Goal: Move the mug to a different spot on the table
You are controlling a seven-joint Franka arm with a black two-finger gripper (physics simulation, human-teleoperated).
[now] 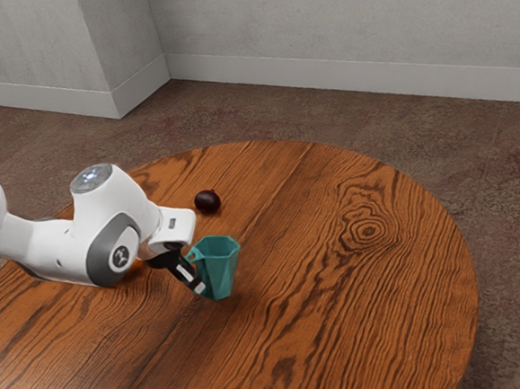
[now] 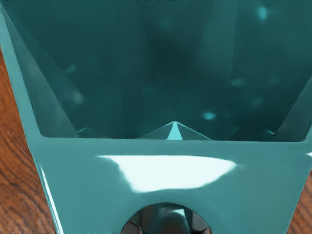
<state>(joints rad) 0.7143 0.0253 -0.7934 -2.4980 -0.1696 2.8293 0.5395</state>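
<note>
One teal mug (image 1: 221, 268) stands mid-counter (image 1: 366, 276) with the gripper (image 1: 192, 275) against its handle side, whether clamped I cannot tell; grasping seems in hand, and next comes a firm lift, avoiding the dark fruit (image 1: 207, 199) beyond.

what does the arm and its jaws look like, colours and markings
The arm is glossy white, built of rounded segments. A grey joint cover on its side carries a small white emblem, and a pale bluish round cap tops the joint above it. The white wrist block ends in slim black jaws with a small white patch.
</note>
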